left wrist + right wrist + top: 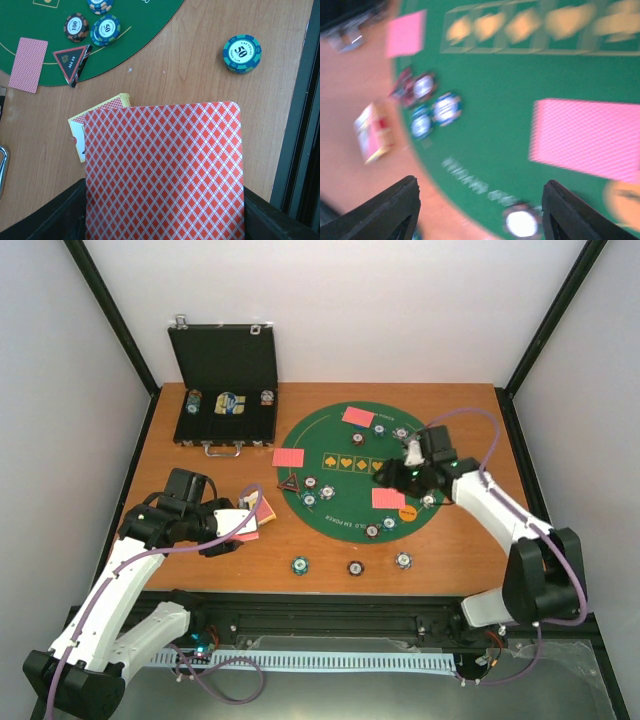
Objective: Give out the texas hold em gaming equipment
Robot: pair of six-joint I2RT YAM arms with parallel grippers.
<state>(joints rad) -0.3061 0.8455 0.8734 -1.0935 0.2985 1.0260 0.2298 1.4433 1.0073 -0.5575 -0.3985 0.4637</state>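
**Poker kit partly laid out**

Three red-backed cards (357, 416) lay face down on the green mat (350, 485), well apart. A deck of cards was clamped back-up in the left pincer (238, 525), just in front of the yellow-edged card pack (100, 106). The black red-edged triangle marker (72, 61) sat at the mat's rim beside a brown 100 chip (76, 27) and a blue 50 chip (105, 29). Three striped chips (355, 567) lay in a row on the desk (450, 580); an orange disc (407, 510) lay near one card.

Case (225, 390) sits behind-left of mat (348, 492) — triangle marker (289, 484) lies on its left edge.
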